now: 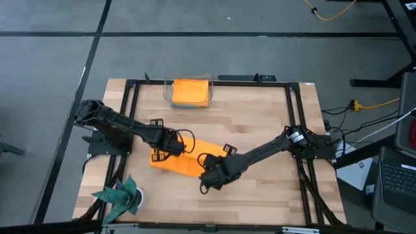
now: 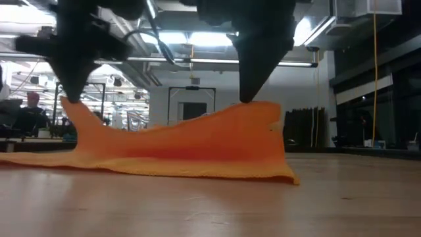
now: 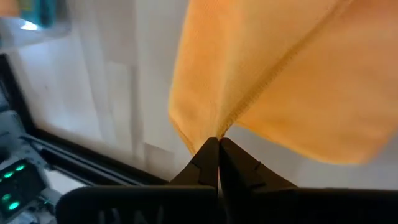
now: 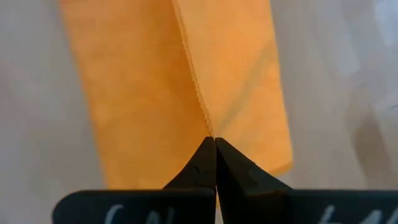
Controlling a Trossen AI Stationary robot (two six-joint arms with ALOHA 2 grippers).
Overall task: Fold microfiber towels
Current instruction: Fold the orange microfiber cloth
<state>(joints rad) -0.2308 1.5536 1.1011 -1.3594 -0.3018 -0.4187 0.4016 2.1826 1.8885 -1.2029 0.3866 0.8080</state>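
From above, a light wooden table (image 1: 260, 130) framed by black rails stands on a grey floor (image 1: 195, 52) crossed by dark lines. An orange microfiber towel (image 1: 179, 162) lies near the table's middle, between both arms. The left gripper (image 1: 177, 147) is clenched on one edge of it, the right gripper (image 1: 211, 175) clenched on the same edge, farther along. A clear tray (image 1: 170, 97) at the far edge holds a second orange towel (image 1: 191, 91). A dark teal spiky-leaved potted plant sits at the near left corner. Yellow cables (image 1: 370, 104) and a laptop (image 1: 396, 182) lie off to the right.

At table height, the towel (image 2: 197, 148) is pinched up at two points and sags between them, its lower edge resting on the wood (image 2: 210, 204). Behind are ceiling lights (image 2: 191, 39), a doorway (image 2: 193, 105) and a seated person (image 2: 29, 112) far left.

In the left wrist view, the closed fingertips (image 3: 211, 155) grip a stitched towel edge (image 3: 280, 81) above the pale tabletop (image 3: 106, 93).

In the right wrist view, closed fingertips (image 4: 208, 152) pinch the towel's (image 4: 137, 93) hem, the cloth spread on the table beyond.
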